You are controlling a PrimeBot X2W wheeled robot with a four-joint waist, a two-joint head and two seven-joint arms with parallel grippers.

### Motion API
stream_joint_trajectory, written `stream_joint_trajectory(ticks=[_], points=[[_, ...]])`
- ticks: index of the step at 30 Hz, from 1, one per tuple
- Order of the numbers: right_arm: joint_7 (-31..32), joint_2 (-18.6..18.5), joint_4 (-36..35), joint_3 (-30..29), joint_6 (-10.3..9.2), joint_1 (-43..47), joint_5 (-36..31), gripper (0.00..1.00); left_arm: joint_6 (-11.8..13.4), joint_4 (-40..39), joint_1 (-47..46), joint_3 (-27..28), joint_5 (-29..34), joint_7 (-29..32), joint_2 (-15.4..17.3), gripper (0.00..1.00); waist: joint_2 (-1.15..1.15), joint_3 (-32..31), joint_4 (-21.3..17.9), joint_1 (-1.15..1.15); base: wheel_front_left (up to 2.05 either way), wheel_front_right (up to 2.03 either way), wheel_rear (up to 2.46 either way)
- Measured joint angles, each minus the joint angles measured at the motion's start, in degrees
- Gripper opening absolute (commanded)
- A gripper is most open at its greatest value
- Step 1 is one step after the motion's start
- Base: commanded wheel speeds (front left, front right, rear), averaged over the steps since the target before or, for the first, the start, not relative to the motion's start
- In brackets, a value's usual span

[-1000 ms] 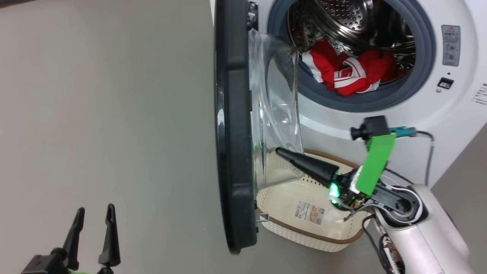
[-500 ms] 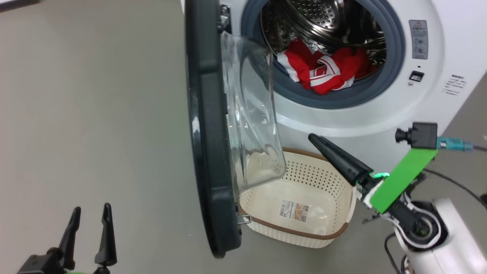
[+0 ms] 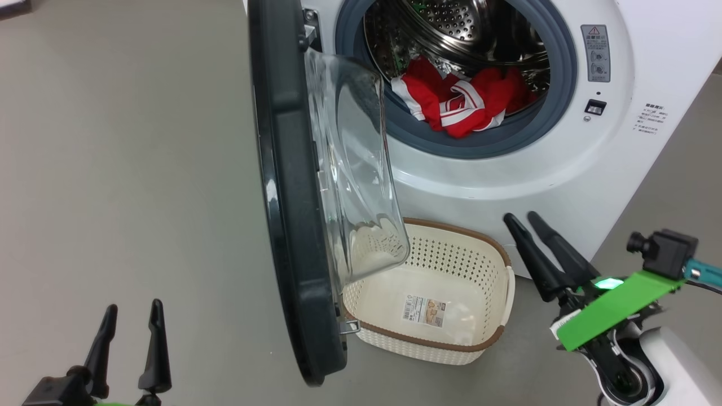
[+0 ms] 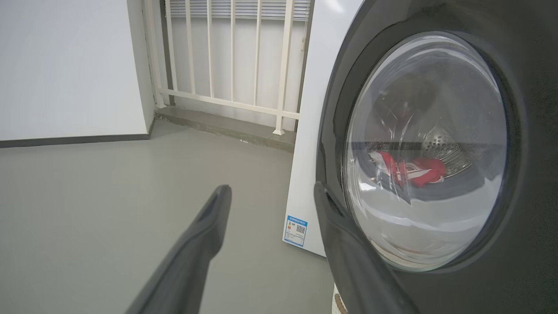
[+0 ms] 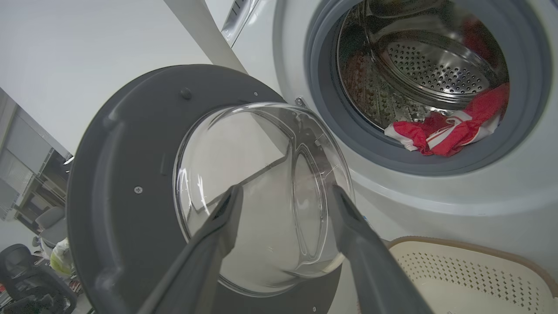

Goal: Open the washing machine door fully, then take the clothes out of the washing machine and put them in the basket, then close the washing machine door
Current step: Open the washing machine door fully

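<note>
The white front-loading washing machine (image 3: pixel 479 180) is standing at the upper right of the head view. Its steel drum (image 3: pixel 468 28) is lying open behind the grey-blue gasket (image 3: pixel 468 148). The washing machine door (image 3: pixel 282 169) is swung out on its hinge and is showing nearly edge-on, with its glass bowl (image 3: pixel 350 169) bulging toward the machine. On the grey floor (image 3: pixel 113 169) below the opening, the cream perforated basket (image 3: pixel 451 259) is sitting against the washer's front, with its left end tucked under the glass bowl. A paper label (image 3: pixel 423 310) is showing on its bare bottom.

The red-and-white clothes (image 3: pixel 451 107) are lying bunched at the front lip of the drum, spilling onto the gasket.

The right gripper (image 3: pixel 520 216) is hovering just right of the basket, with its fingers spread apart and grasping nothing. It is pointing up at the washer's lower front, and the clothes are sitting well above and apart from it. In the right wrist view its fingers are framing the glass bowl, with the clothes off to the upper right.

The left gripper (image 3: pixel 134 306) is hanging over bare floor left of the door, also spread and empty, far from the clothes. In its wrist view the clothes are showing through the door glass.
</note>
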Motion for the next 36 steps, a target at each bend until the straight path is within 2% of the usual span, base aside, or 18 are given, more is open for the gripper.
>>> stream_joint_trajectory(ticks=[5,10,14,16,20,26,36], points=[[-9.72,-1.99,4.47,2.0,0.0,0.37,-4.0,1.0,0.0,-0.03,0.0,0.12,0.0,0.0,0.01,1.0,0.0,-0.08,-0.25,0.0,0.0,0.0,0.0],[-13.78,-2.87,10.22,3.93,0.0,0.31,-9.99,1.0,0.0,-0.15,0.01,0.21,0.0,0.0,0.0,1.0,0.0,-0.08,-0.66,0.0,0.0,0.0,0.0],[-14.29,-2.15,13.34,2.64,0.0,0.19,-14.36,1.0,0.0,-0.19,0.02,0.23,0.0,0.0,0.0,1.0,0.0,0.07,-0.81,0.0,0.0,0.0,0.0],[-14.32,-0.11,13.68,-2.18,0.0,0.19,-18.0,1.0,0.0,-0.26,0.02,0.24,0.0,0.0,-0.01,1.0,0.0,0.29,-0.91,0.0,0.0,0.0,0.0],[-14.34,1.98,13.5,-6.05,0.0,0.53,-22.58,1.0,0.0,-0.27,0.03,0.25,0.0,0.0,-0.07,1.0,0.0,0.53,-0.98,0.0,0.0,0.0,0.0],[-14.34,3.49,12.91,-7.01,0.0,2.25,-26.6,1.0,0.0,-0.31,0.03,0.48,0.0,0.0,-0.35,1.0,0.0,0.79,-1.41,0.0,0.0,0.0,0.0],[-14.34,3.63,12.83,-6.91,0.0,2.58,-27.36,1.0,0.0,-0.32,0.03,0.52,0.0,0.0,-0.48,1.0,0.0,0.97,-1.88,0.0,0.0,0.0,0.0]])
